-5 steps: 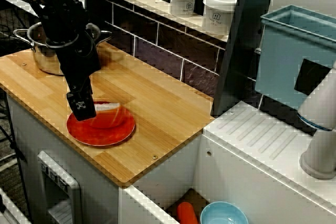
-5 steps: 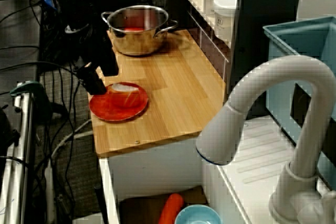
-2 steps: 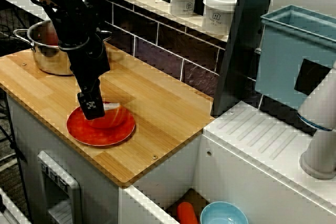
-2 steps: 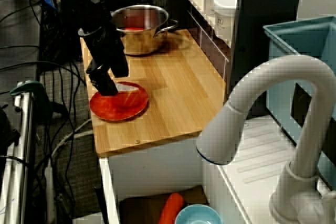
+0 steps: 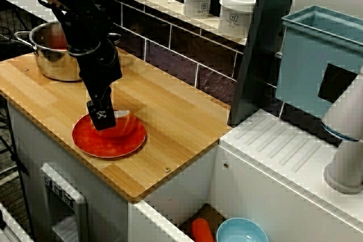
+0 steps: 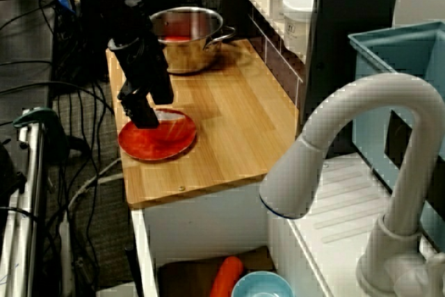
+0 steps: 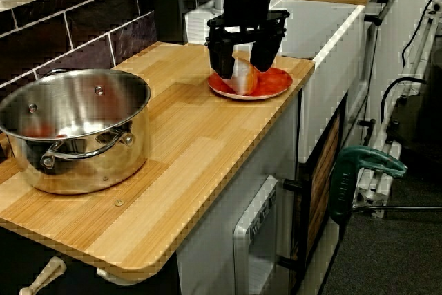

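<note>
A red plate (image 5: 108, 150) (image 6: 156, 152) (image 7: 277, 85) lies near the front edge of the wooden counter (image 5: 170, 111). On it rests a pale orange-and-white food piece (image 7: 243, 79) (image 5: 122, 115) (image 6: 168, 115). My black gripper (image 7: 243, 72) (image 5: 102, 119) (image 6: 144, 117) points down over the plate. In the view from the pot end it is open, one finger on each side of the piece. Whether the fingers touch the piece is not visible. In the view from the sink side the gripper body hides the piece's left part.
A steel pot (image 5: 48, 55) (image 7: 69, 129) with something red inside stands at the counter's far end. Three white jars (image 5: 218, 4) sit on the wall ledge. The sink holds a blue bowl (image 5: 241, 232) and an orange item (image 5: 201, 230). A white tap (image 6: 361, 172) and a teal bin (image 5: 323, 60) stand to the right.
The gripper has moved from the plate's left rim toward the wall and over the plate, ending astride the food piece. Plate and pot have not moved.
</note>
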Action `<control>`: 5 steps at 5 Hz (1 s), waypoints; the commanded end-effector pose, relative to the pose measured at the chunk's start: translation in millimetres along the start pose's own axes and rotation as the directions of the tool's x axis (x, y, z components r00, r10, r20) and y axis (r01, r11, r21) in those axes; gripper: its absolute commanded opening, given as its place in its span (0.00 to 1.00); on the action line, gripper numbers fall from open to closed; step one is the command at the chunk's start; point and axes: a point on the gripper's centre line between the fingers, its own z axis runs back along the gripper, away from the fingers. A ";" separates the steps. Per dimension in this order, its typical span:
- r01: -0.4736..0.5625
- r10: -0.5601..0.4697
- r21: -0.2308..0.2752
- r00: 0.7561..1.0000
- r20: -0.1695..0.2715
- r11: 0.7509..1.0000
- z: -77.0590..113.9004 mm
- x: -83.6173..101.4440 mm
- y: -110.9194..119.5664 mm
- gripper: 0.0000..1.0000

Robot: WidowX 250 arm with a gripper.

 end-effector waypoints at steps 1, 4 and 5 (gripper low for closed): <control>-0.007 0.007 0.006 1.000 0.013 1.000 1.5 1.2 2.4 1.00; -0.035 0.035 0.005 0.999 0.012 0.999 -0.1 1.8 7.2 0.00; -0.047 0.047 -0.006 0.999 0.013 0.999 5.0 3.2 11.7 0.00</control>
